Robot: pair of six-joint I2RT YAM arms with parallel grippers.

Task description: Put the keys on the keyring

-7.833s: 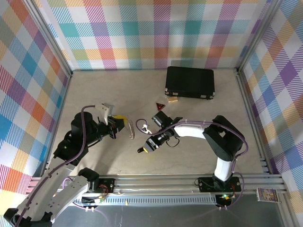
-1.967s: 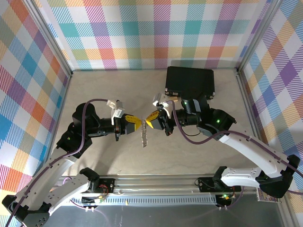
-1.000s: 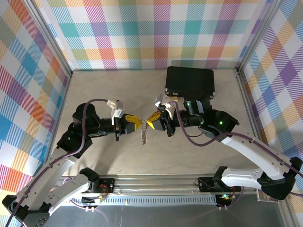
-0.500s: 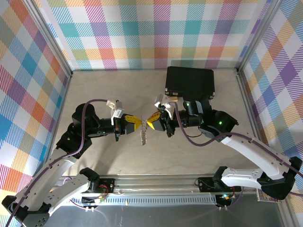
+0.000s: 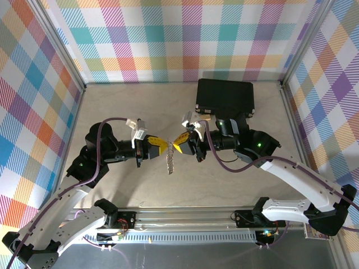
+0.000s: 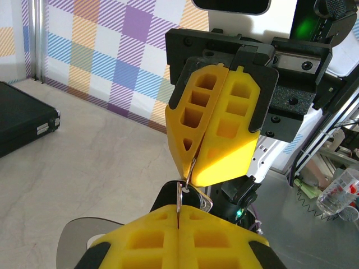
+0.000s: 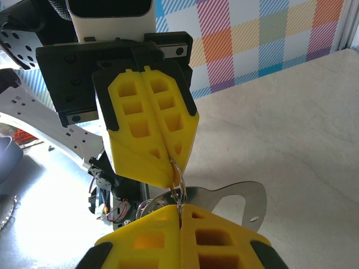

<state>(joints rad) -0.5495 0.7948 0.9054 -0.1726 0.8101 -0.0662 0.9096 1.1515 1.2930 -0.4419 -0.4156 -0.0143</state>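
Just beyond the arm bases, the left gripper and the right gripper meet tip to tip in mid-air above the pale table, their yellow fingers almost touching. Below the meeting point hangs the keyring. The top view shows it as a narrow silvery strip dangling clear of the tabletop, and the grip itself is too small to read there.

The wrist cameras supply the detail. Seen from the left wrist, that arm's own fingers are pressed flat together, with a thin sliver of metal rising out of the seam. Facing them, the right gripper's fingers are likewise closed, and a fine wire curves from their tip down toward the sliver.

Seen from the right wrist, the right arm's fingers are clamped together on a thin wire ring that runs up into the closed tip of the left gripper opposite. This view also shows the keyring's flat silver oblong plate, with a small hole, jutting out to the right of the ring. Both claws are fully closed, each pinching the keyring's wire ring from its own side.

Farther back, a black case lies flat on the table close to the rear wall, well apart from the grippers. Plaid walls enclose the workspace on three sides
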